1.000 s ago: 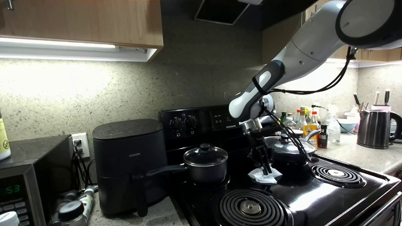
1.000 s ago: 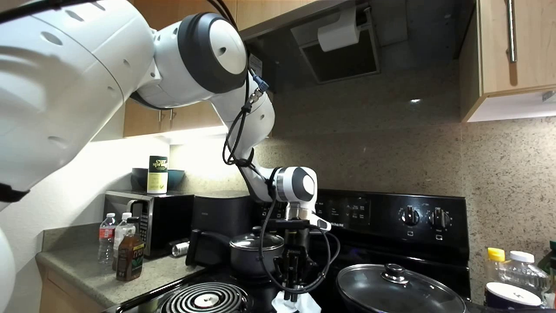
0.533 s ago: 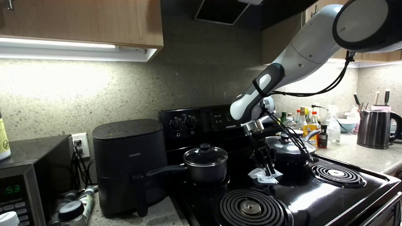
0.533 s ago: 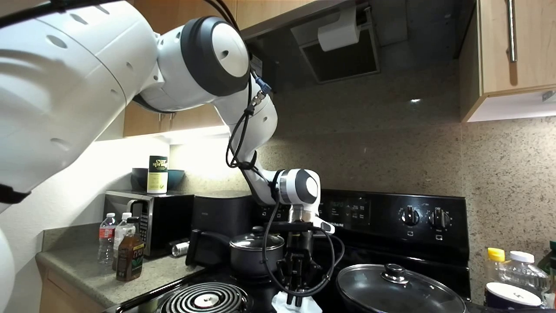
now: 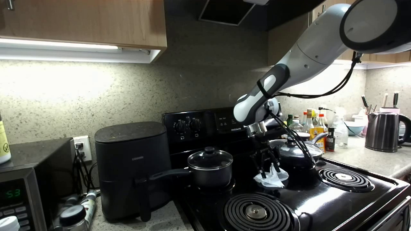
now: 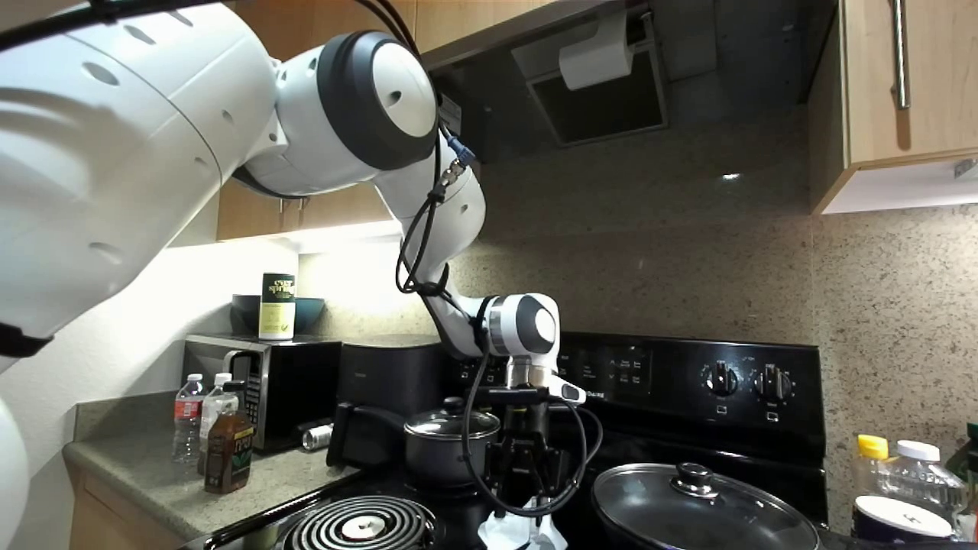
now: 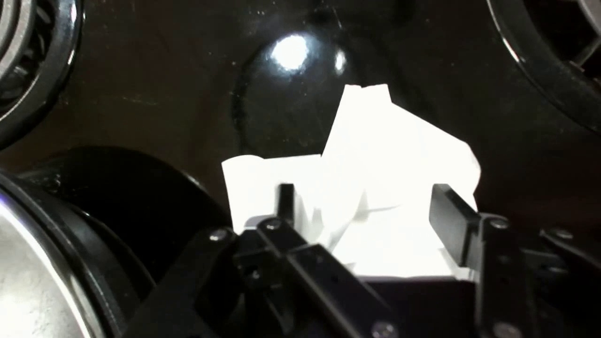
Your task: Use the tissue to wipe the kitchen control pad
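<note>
One coil burner (image 5: 256,212) is being seen in an exterior view on the near side of the crumpled white tissue (image 5: 272,179), which is being supported by the black cooktop (image 5: 308,199). Over the tissue, the Robotiq gripper (image 7: 365,206) is being held with its fingers wide apart, nothing being gripped. A lidded saucepan (image 5: 210,171) is being seen left of the tissue, a lidded frying pan (image 6: 710,523) right of it. Behind the tissue, the kitchen control pad (image 5: 206,128) is being partly hidden by the robot arm (image 5: 306,59).
</note>
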Robot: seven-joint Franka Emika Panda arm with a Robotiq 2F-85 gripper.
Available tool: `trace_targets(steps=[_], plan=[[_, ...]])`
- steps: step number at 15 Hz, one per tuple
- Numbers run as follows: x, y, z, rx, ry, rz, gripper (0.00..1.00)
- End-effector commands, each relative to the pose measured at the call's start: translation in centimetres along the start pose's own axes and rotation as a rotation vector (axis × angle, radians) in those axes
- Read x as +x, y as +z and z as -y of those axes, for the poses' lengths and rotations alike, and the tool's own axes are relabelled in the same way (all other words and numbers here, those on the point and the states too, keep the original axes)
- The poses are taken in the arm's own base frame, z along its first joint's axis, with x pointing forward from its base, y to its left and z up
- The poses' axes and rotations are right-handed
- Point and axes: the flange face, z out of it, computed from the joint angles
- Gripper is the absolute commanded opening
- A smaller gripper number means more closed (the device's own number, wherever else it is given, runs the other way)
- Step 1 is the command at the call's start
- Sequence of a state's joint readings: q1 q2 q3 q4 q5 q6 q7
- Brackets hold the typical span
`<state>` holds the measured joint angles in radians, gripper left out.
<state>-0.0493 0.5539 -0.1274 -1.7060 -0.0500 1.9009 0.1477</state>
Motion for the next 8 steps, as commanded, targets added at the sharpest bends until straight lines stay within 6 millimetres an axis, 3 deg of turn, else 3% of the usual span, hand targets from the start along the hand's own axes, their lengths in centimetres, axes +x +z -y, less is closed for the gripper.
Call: trace_targets(steps=[1, 2, 4, 8], plan=[[0.58, 0.52, 0.32, -0.021, -0.003, -0.002, 0.88], [0.66, 0.70, 0.35, -0.019, -0.004, 0.003, 0.62], [0.85, 1.02, 0.42, -0.016, -0.006, 0.010, 0.62], [1.15, 1.21, 0.65, -0.017, -0.009, 0.008, 0.35]])
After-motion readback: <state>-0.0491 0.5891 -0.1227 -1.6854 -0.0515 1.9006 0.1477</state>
